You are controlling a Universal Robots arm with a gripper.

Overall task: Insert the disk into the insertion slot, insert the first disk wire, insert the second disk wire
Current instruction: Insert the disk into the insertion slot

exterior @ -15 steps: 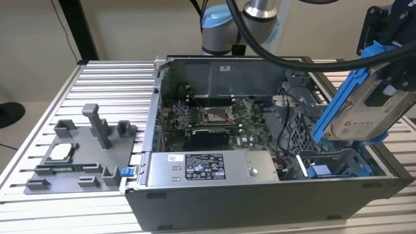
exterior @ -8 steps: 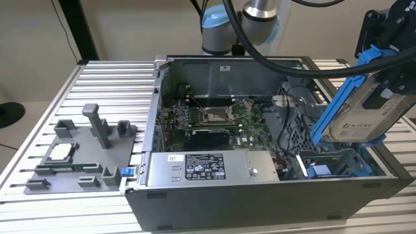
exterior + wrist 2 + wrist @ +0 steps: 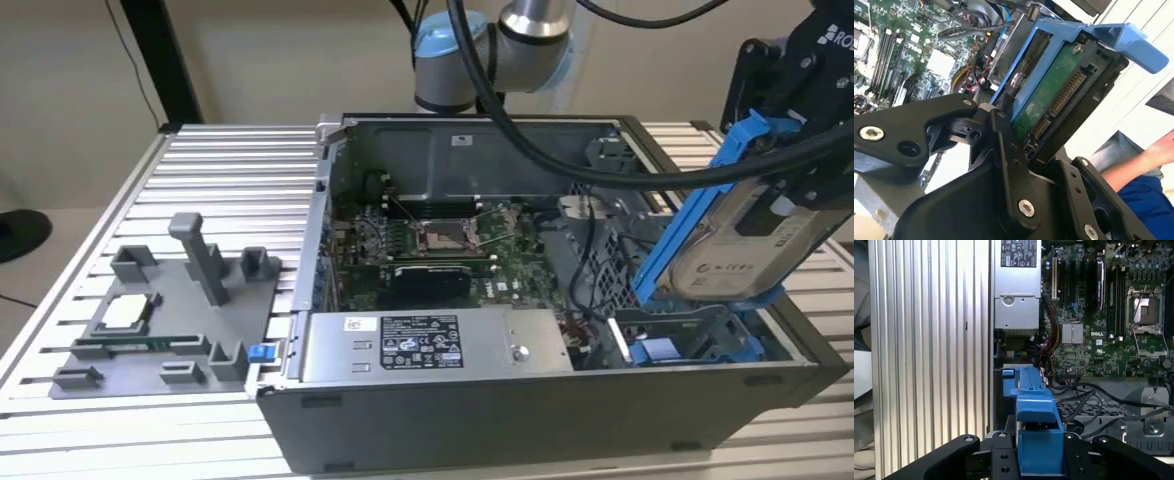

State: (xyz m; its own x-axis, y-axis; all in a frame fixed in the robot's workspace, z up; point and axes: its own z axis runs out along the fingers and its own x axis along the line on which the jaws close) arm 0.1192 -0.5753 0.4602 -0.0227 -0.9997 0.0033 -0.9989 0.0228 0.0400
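My gripper (image 3: 790, 195) is shut on the disk (image 3: 738, 250), a silver-grey drive in a bright blue bracket. I hold it upright, on edge, over the case's corner at the exterior view's right. Its lower end hangs just above the insertion slot (image 3: 683, 347), a grey bay with blue rails. In the second wrist view the black fingers (image 3: 1004, 135) clamp the disk's green underside (image 3: 1054, 95). The first wrist view looks along the blue bracket (image 3: 1037, 415) down to the slot's blue rail (image 3: 1010, 376). Black cables (image 3: 1089, 396) lie beside the bay; which are the disk wires I cannot tell.
The open computer case (image 3: 534, 420) stands on a slatted metal table (image 3: 227, 170). Inside are the grey power-supply box (image 3: 427, 345) and the processor socket (image 3: 441, 237). A grey fixture tray (image 3: 160, 320) sits at the exterior view's left. A person's arm (image 3: 1146, 156) is close by.
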